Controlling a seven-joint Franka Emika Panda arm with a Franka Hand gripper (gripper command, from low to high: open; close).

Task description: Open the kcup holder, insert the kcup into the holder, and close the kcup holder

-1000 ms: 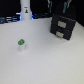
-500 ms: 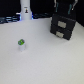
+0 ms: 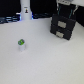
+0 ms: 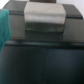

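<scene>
**Arm at the holder, kcup apart on the table**

At the far edge of the white table (image 3: 45,62), toward the exterior view's right, the kcup holder (image 3: 64,26) stands as a black box with two pale handle slots in its front face, one above the other. The drawer looks shut; no tray of pod slots shows.

Arm pose: the arm (image 3: 65,4) comes down from above directly over the holder, and its dark claw, with a thin pale strip of the arm above it, is in the exterior view, just above the box's top edge. The picture is too blurred to tell whether it touches the box.

Claw: in the exterior view the fingertips cannot be made out against the black box. The wrist view is filled with the holder's dark surface seen very close, with a grey rectangular patch (image 4: 46,21) on it and a teal shape (image 4: 5,27) at one edge; no finger shows clearly there. Whether the claw is spread or pressed together cannot be told, nor whether it holds anything.

Kcup: the kcup (image 3: 22,45), white with a green top, stands upright on the table toward the exterior view's left, well apart from the holder and the arm.

The arm's white base stands at the back of the table.
</scene>
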